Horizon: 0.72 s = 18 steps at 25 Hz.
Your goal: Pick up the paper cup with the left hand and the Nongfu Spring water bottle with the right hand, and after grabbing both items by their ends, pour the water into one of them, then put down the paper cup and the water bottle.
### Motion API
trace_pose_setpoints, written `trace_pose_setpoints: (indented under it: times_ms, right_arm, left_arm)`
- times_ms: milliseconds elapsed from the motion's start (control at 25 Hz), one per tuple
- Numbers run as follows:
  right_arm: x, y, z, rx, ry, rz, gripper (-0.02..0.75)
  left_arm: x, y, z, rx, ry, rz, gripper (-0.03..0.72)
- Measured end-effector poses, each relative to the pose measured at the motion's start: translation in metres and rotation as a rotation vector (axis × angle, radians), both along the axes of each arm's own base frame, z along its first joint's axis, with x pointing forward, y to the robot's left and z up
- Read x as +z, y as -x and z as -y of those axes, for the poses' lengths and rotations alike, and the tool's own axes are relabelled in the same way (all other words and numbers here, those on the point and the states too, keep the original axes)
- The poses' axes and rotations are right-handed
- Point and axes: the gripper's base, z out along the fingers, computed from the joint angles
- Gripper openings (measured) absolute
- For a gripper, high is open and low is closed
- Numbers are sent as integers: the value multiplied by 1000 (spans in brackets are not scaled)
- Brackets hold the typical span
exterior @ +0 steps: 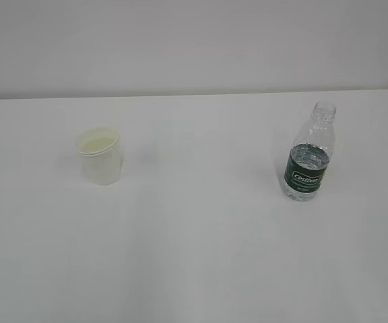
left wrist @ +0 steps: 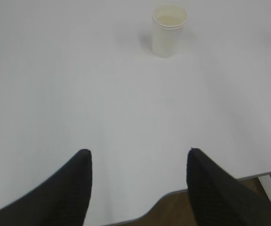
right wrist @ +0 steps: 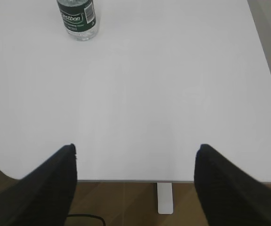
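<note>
Nothing held yet — either just begun or already finished.

Paper cup (exterior: 100, 156) stands upright on the white table (exterior: 201, 256), left side; C'estbon water bottle (exterior: 309, 153) upright well apart on the right, uncapped, some water inside. Left hand (left wrist: 138, 162) spread wide and empty, near the table edge, cup far ahead. Right hand (right wrist: 135, 160) likewise wide, empty, bottle ahead and to its left. Cannot tell whether the cup holds water, so pouring may remain, with grasping.
</note>
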Motion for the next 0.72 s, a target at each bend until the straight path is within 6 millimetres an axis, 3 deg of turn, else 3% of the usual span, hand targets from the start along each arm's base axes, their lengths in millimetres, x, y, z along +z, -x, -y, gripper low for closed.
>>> trace_pose_setpoints:
  times_ms: [720]
  right_arm:
    - [-3,-3,0,1,2,8,590]
  left_arm:
    - [0,0,0,2,-3,2,452]
